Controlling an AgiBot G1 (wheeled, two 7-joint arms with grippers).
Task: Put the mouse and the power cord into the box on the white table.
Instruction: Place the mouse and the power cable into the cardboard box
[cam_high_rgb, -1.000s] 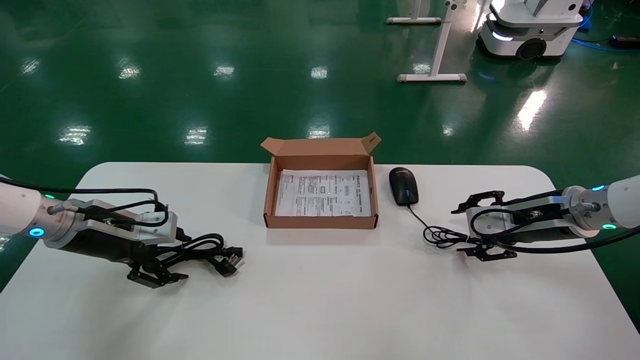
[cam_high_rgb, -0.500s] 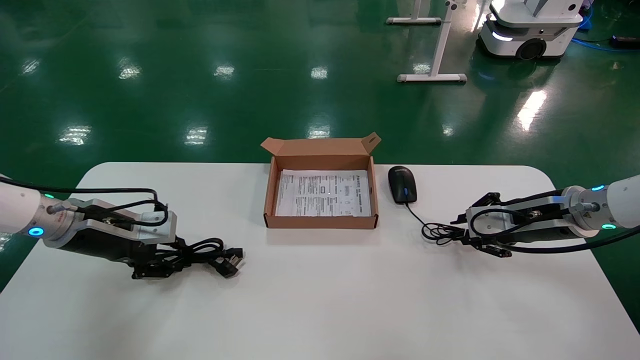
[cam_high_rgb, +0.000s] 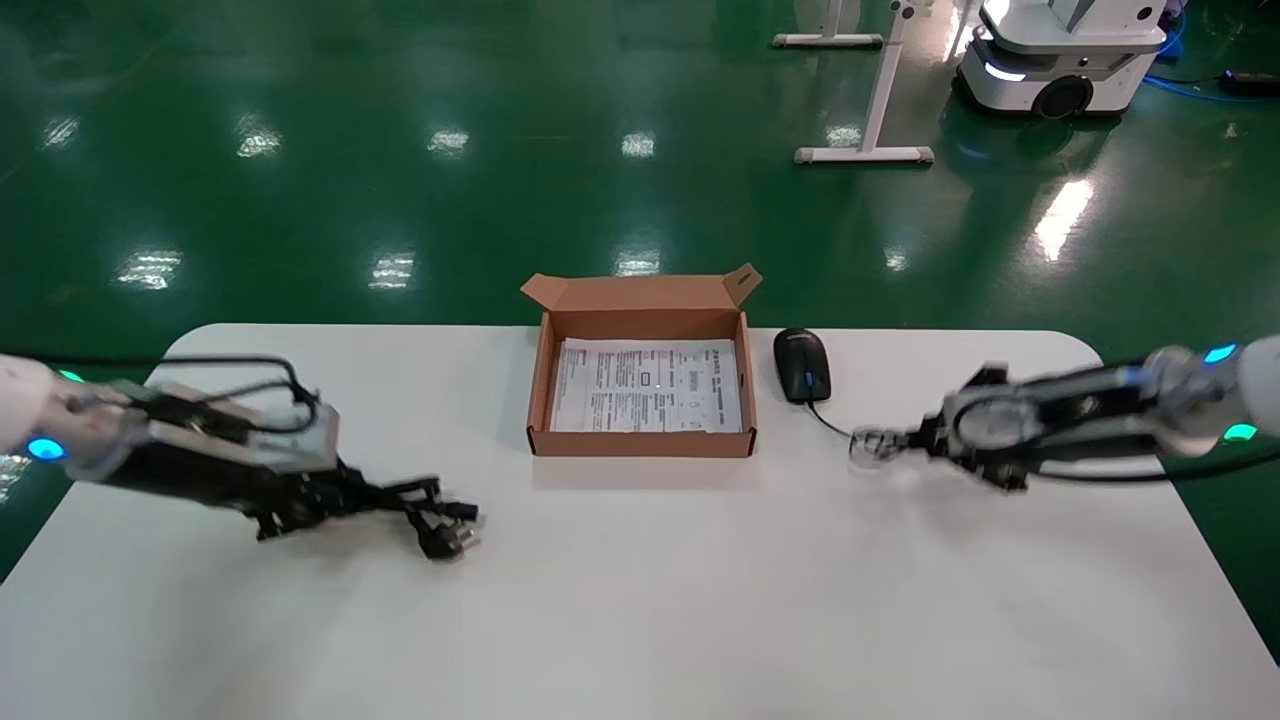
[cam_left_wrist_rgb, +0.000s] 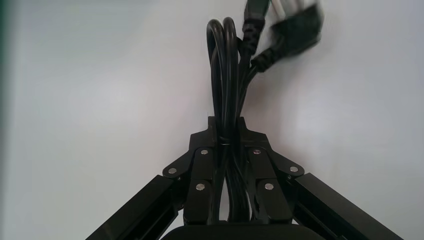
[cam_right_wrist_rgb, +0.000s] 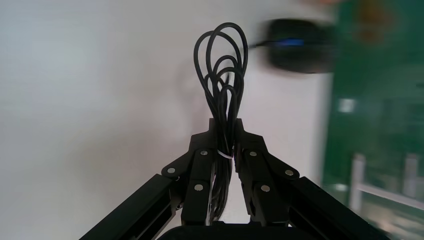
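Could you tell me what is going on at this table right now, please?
Both arms are at work. The left gripper is shut on the power cord at the left of the white table. The right gripper is shut on the bundled wire of the mouse, which sits just right of the box. The box is open and holds only its printed sheet; neither item is inside yet.

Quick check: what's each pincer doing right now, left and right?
Left pincer: closed on the power cord bundle.
Right pincer: closed on the coiled wire of the mouse; the mouse body is outside the box.
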